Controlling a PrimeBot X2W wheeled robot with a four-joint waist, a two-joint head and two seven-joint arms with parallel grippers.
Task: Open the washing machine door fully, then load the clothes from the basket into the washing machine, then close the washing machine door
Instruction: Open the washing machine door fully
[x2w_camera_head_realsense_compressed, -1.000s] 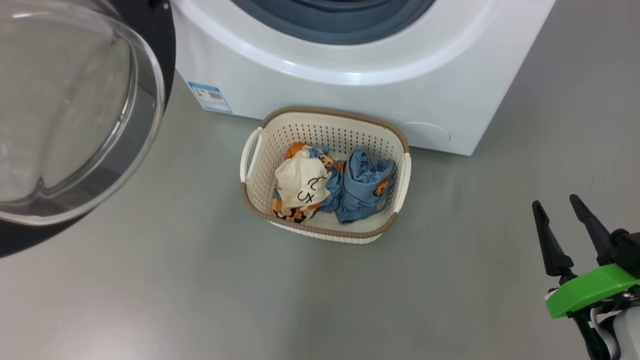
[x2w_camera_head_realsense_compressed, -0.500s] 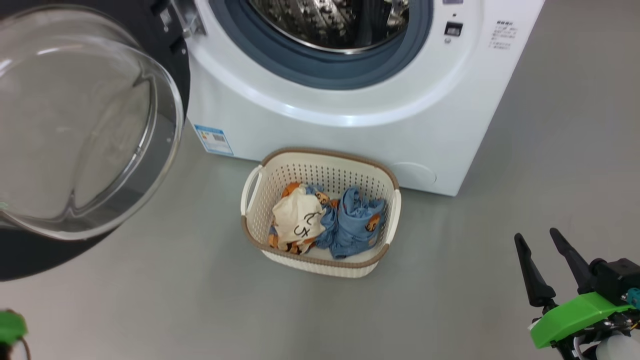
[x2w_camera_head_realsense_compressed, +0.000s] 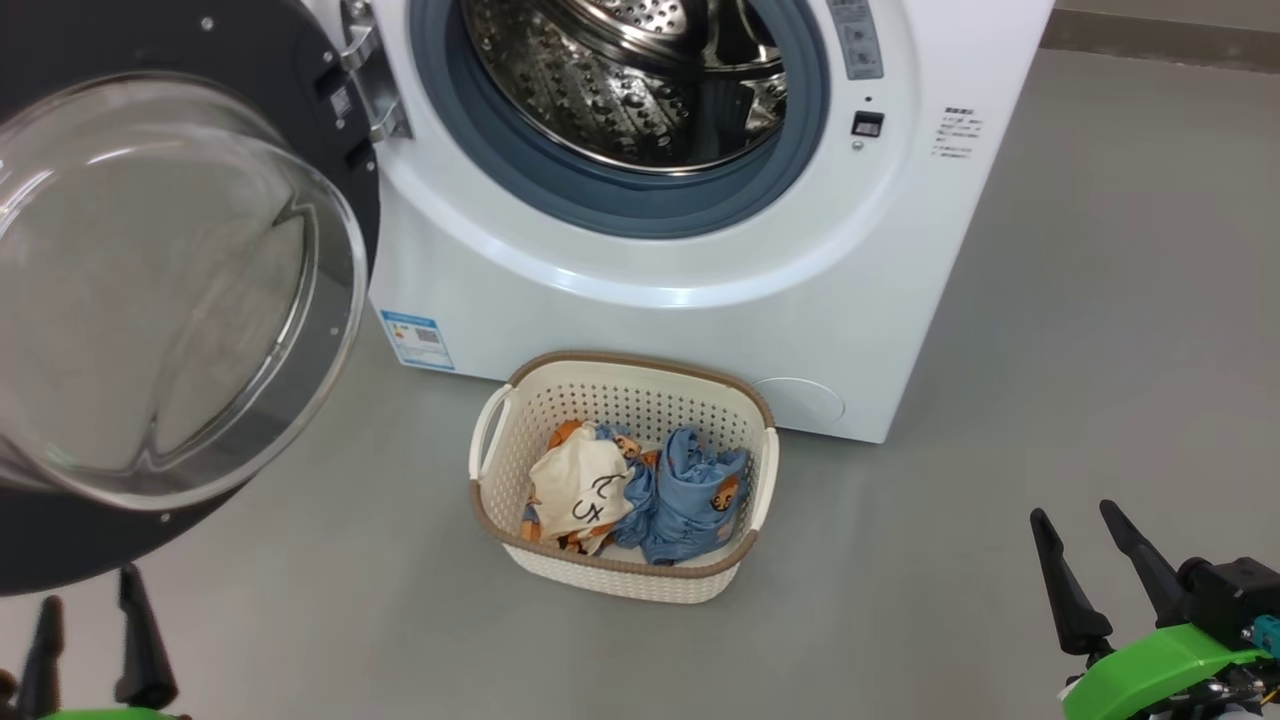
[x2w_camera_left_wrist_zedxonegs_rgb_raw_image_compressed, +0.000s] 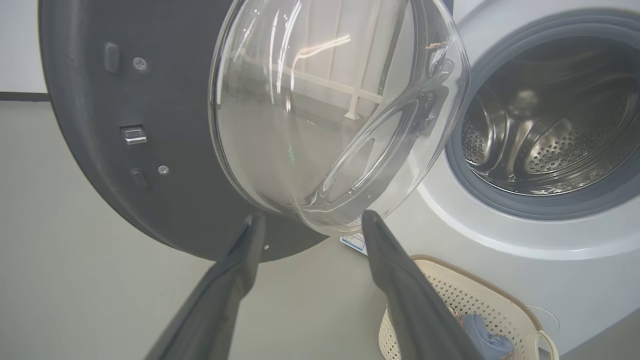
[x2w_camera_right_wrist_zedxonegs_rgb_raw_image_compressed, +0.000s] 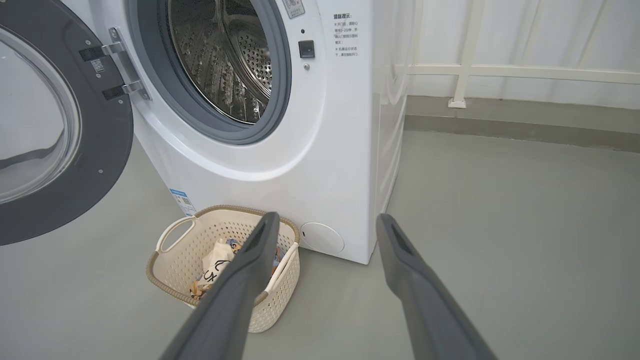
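- White panels are facing the head camera: the washing machine (x2w_camera_head_realsense_compressed: 640, 330) is standing on a grey floor (x2w_camera_head_realsense_compressed: 1050, 350). Its perforated steel drum (x2w_camera_head_realsense_compressed: 640, 80) is showing bare inside the grey-blue gasket (x2w_camera_head_realsense_compressed: 600, 205).
- The washing machine door (x2w_camera_head_realsense_compressed: 170, 290) is hanging swung out on its hinge to the left of the opening. Its black rim and bulging glass porthole are turning toward the camera.
- A blue label sticker (x2w_camera_head_realsense_compressed: 416, 340) is showing low on the machine's front, near the door's edge.
- The basket (x2w_camera_head_realsense_compressed: 620, 580) is sitting on the floor just in front of the machine, below the opening.
- The clothes (x2w_camera_head_realsense_compressed: 630, 495) are lying bunched inside the basket. The cream garment (x2w_camera_head_realsense_compressed: 575, 490) is lying on the left and the light blue garment (x2w_camera_head_realsense_compressed: 695, 495) on the right, and the two are touching.
- The left gripper (x2w_camera_head_realsense_compressed: 88, 587) is hovering low at the lower left of the head view, close under the door's lower rim. Its jaws are standing wide apart and gripping nothing. Whether a fingertip is touching the rim I cannot tell.
- The right gripper (x2w_camera_head_realsense_compressed: 1073, 510) is hovering over bare floor at the lower right, well apart from the basket. Its jaws are spreading wide and holding nothing.
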